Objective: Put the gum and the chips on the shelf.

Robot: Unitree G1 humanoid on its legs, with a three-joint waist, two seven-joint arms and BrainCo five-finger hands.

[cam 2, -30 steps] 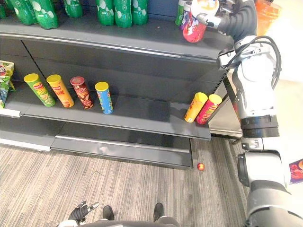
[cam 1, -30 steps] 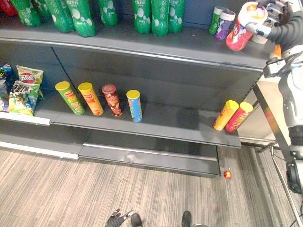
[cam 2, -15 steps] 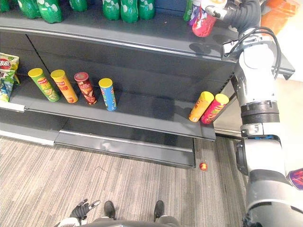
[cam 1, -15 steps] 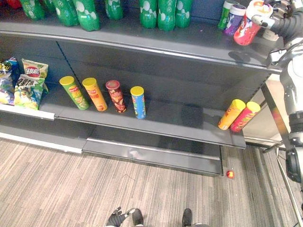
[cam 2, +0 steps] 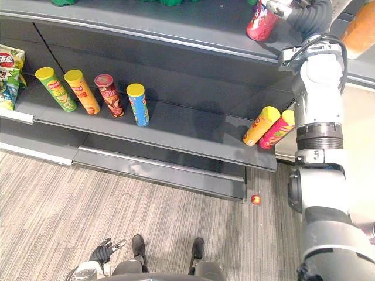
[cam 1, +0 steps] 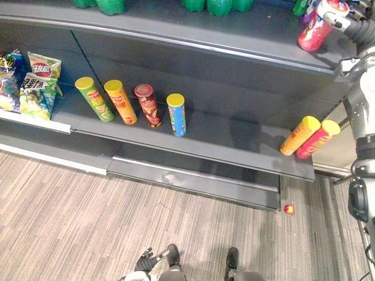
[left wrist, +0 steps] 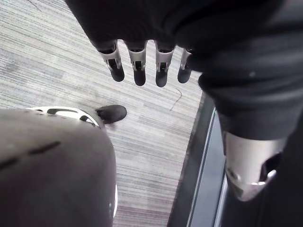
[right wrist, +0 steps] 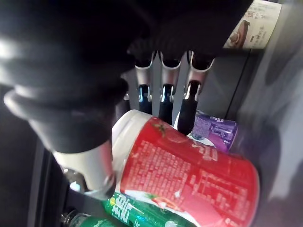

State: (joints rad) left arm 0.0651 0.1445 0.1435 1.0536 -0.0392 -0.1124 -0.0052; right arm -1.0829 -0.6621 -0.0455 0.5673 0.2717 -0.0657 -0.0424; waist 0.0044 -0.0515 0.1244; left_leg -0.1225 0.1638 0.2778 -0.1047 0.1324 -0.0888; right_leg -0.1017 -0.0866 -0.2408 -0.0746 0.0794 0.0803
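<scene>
A red gum canister (cam 1: 314, 35) with a white lid leans tilted at the right end of the top shelf (cam 1: 205, 32). My right hand (cam 1: 337, 10) grips its lid end; in the right wrist view the fingers (right wrist: 163, 97) and thumb sit on either side of the canister (right wrist: 189, 175). A purple gum canister (right wrist: 214, 130) and a green one (right wrist: 135, 210) stand just beyond it. Several chip tubes (cam 1: 146, 105) stand on the middle shelf (cam 1: 228, 143), and two more (cam 1: 307, 136) lean at its right end. My left hand (cam 1: 146, 263) hangs low over the floor, fingers (left wrist: 137, 68) straight.
Bags of chips (cam 1: 38, 88) stand at the left end of the middle shelf. Green bottles (cam 1: 220, 6) line the back of the top shelf. A small red ball (cam 1: 288, 208) lies on the striped floor by the shelf base. An orange box (cam 2: 360, 29) shows at the far right.
The camera has tipped down and shifted, so the shelves sit higher in view. My right hand still holds the red canister at the top shelf's right end. The left hand stays low.
</scene>
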